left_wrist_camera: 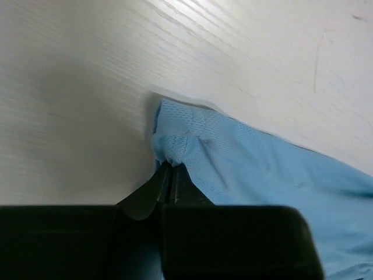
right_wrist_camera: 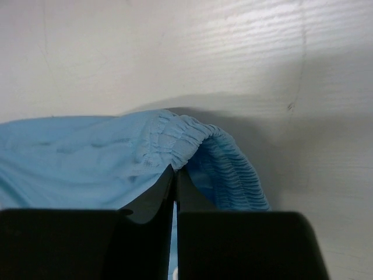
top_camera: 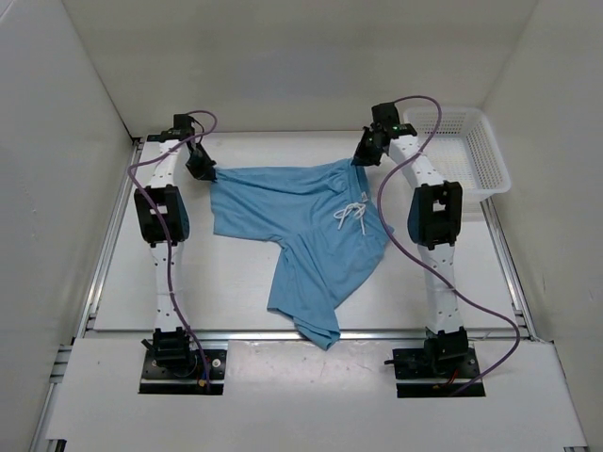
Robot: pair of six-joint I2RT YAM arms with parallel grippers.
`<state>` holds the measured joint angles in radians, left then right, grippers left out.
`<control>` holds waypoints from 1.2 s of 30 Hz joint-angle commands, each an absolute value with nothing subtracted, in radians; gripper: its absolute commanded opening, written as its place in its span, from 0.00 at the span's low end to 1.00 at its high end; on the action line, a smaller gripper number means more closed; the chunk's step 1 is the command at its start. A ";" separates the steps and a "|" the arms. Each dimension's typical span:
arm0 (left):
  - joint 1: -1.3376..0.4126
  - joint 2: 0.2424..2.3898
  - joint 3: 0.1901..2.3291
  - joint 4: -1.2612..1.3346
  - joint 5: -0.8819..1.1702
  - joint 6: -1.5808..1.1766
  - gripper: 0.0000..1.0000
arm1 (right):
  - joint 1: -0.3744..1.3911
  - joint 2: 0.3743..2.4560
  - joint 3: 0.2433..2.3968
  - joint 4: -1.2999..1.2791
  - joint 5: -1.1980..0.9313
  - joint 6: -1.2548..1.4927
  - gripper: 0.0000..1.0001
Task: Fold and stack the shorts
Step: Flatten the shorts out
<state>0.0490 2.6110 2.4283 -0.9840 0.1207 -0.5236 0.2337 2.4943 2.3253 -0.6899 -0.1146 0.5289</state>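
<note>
Left gripper (left_wrist_camera: 170,170), fingers pressed together, pinches a corner of the shorts (top_camera: 283,212) at ten o'clock; right gripper (right_wrist_camera: 175,173) likewise pinches the waistband (right_wrist_camera: 175,135) at one o'clock.

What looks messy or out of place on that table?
The shorts lie crooked rather than flat: one leg stretches toward the left gripper, and the other trails down across the table's near rail. The right gripper pinches the gathered waistband. Nothing looks torn or spilled.

The white tabletop (top_camera: 236,282) carries light blue shorts (top_camera: 301,226) spread across its centre, one leg trailing toward 6 o'clock, and a white mesh basket (top_camera: 497,151) at 2 o'clock.
</note>
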 commanded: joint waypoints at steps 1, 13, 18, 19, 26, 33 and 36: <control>0.074 2.548 2.467 -0.953 0.130 -0.522 0.10 | 0.187 2.392 2.319 -0.585 -0.083 0.590 0.00; 0.083 2.626 2.629 -0.910 0.198 -0.572 0.20 | 0.146 2.494 2.465 -0.528 -0.112 0.647 0.26; 0.083 2.539 2.619 -0.910 0.190 -0.581 0.85 | 0.146 2.452 2.467 -0.519 -0.178 0.623 0.78; 0.083 2.508 2.587 -0.910 0.167 -0.572 0.90 | 0.146 2.397 2.413 -0.518 -0.178 0.623 0.86; 0.040 2.085 2.208 -0.910 0.072 -0.506 0.91 | 0.164 2.056 2.098 -0.508 -0.178 0.589 0.82; -0.227 1.731 1.624 -0.897 0.087 -0.535 0.10 | 0.164 1.680 1.466 -0.482 -0.106 0.606 0.20; -0.394 1.681 1.416 -0.879 0.075 -0.581 0.14 | 0.155 1.568 1.242 -0.471 -0.132 0.615 0.25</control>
<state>-0.2859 1.6474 1.5848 -0.8505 0.0765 -0.5423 0.1707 1.5906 1.4117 -0.4648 -0.1345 0.6056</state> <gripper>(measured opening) 0.125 0.232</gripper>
